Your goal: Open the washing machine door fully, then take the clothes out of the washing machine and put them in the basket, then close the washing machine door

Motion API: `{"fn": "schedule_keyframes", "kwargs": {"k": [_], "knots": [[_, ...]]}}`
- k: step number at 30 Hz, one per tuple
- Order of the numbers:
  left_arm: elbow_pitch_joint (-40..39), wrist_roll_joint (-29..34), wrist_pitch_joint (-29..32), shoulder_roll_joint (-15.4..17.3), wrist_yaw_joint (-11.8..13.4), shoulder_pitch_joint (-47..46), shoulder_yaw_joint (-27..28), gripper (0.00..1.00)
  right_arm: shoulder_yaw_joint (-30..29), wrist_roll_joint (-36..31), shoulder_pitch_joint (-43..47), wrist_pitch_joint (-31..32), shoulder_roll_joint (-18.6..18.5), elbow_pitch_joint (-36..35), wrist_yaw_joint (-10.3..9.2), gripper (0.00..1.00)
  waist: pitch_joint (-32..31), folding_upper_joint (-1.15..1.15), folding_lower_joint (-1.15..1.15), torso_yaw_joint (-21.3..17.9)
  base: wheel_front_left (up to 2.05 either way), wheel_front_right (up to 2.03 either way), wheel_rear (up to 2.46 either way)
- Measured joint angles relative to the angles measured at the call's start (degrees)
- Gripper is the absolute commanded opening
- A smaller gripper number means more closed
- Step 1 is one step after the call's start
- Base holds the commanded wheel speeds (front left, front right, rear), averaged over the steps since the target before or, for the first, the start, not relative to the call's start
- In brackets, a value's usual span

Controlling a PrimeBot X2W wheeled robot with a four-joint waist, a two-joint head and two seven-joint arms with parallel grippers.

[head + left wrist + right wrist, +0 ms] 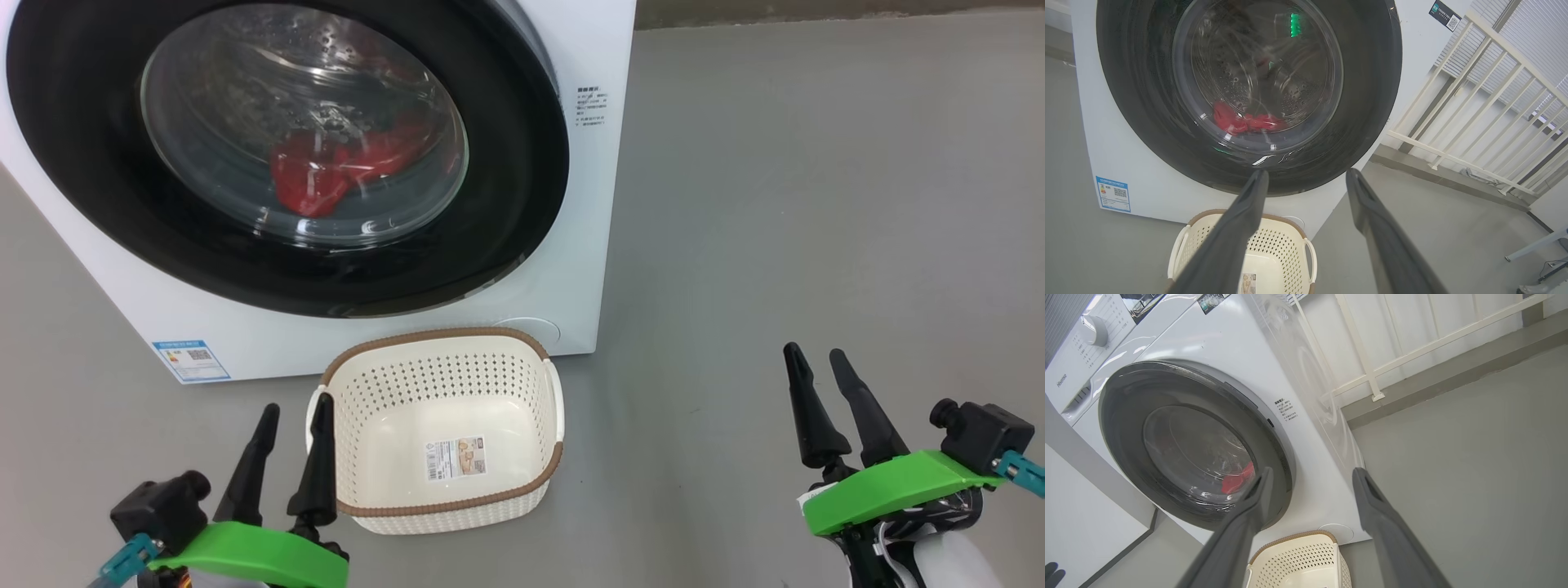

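— So, what's gripped?
— Nothing: left gripper (pixel 298 402) and right gripper (pixel 813 350) both stand wide.
— Beyond them?
— Just beside the left one, the basket (pixel 433 333), before the washing machine (pixel 588 245). Its door (pixel 82 163) looks shut, with red clothes (pixel 326 171) blurred behind the glass.

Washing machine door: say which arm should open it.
Right, probably. The door is shut. The open right gripper stands over bare floor off the door's right edge, likely its free side; the open left gripper sits below the door's middle, close beside the basket.
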Motion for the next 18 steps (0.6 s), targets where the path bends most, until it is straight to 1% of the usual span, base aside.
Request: {"fn": "schedule_keyframes", "kwargs": {"k": [6, 7, 18], "knots": [[-0.07, 4.10, -1.18, 0.03, 0.01, -0.09, -0.21, 1.00, 1.05, -3.55, -0.04, -1.01, -0.09, -0.05, 0.00, 1.00, -0.10, 0.00, 0.00, -0.02, 0.00, 0.00, 0.00], [-0.05, 5.54, -1.25, 0.05, 0.01, -0.10, -0.26, 1.00, 1.30, -5.30, -0.31, -1.32, -0.10, -0.07, 0.00, 1.00, -0.27, 0.00, 0.00, -0.04, 0.00, 0.00, 0.00], [0.02, 12.65, -3.18, 0.11, 0.01, -1.19, -1.02, 1.00, 2.35, -11.71, -0.93, -3.01, -0.66, -0.18, 0.00, 1.00, -0.97, 0.00, 0.00, 0.00, 0.00, 0.00, 0.00]]}}
